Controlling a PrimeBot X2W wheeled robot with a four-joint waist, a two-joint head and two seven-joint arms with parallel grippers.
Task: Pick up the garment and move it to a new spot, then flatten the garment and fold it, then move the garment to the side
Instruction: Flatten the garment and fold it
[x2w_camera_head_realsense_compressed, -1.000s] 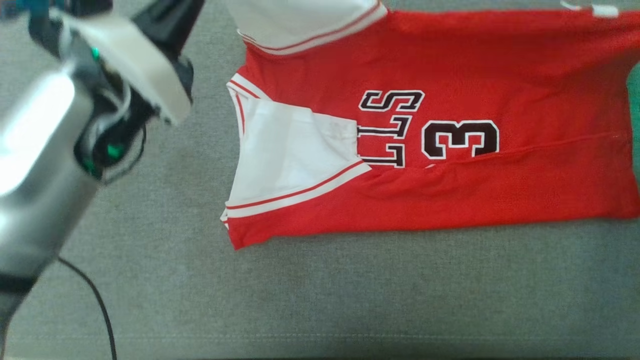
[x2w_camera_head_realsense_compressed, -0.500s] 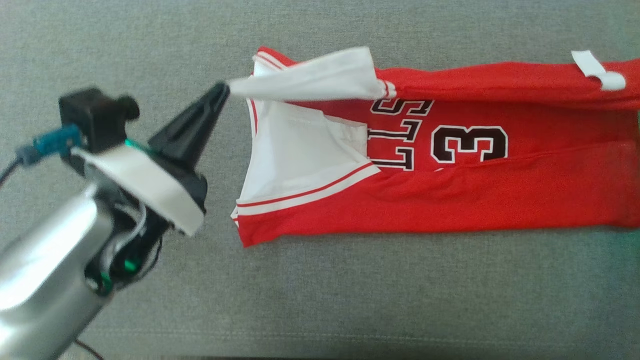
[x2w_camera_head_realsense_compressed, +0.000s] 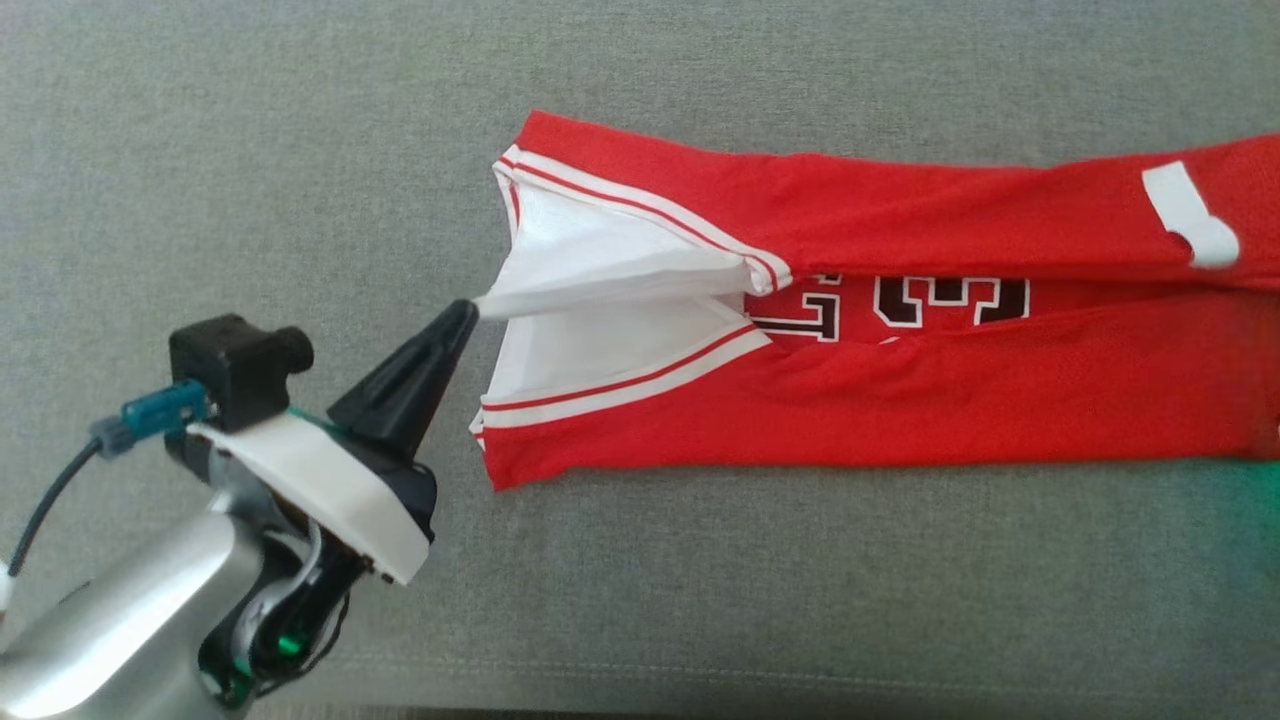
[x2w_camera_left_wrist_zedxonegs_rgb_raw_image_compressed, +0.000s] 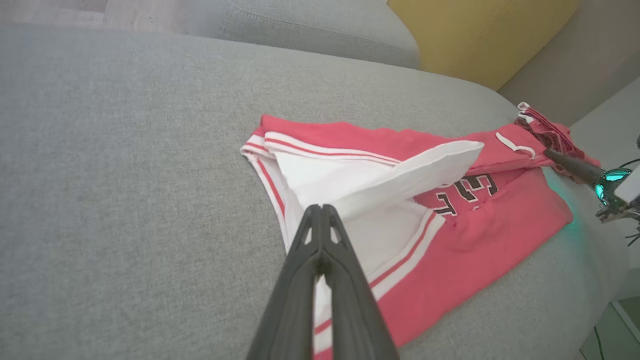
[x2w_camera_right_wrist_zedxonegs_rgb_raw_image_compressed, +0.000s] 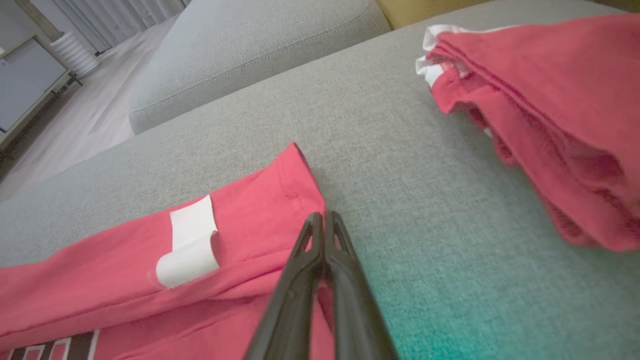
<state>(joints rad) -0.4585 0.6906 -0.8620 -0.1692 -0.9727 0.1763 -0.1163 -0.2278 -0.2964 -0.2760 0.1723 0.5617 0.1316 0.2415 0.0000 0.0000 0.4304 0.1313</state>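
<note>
Two tools, both clenched: the left tool (x2w_camera_head_realsense_compressed: 462, 312) pinches the tip of one white sleeve (x2w_camera_head_realsense_compressed: 600, 285), and the right tool (x2w_camera_right_wrist_zedxonegs_rgb_raw_image_compressed: 324, 217) pinches the hem corner. The one red garment (x2w_camera_head_realsense_compressed: 900, 400) lies lengthwise on the grey sofa (x2w_camera_head_realsense_compressed: 250, 150), both long edges folded inward, one white label (x2w_camera_head_realsense_compressed: 1185, 215) showing. Beyond lies one other red heap (x2w_camera_right_wrist_zedxonegs_rgb_raw_image_compressed: 540, 100).

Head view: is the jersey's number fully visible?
No, the jersey has its upper flap folded over the top of the number.
</note>
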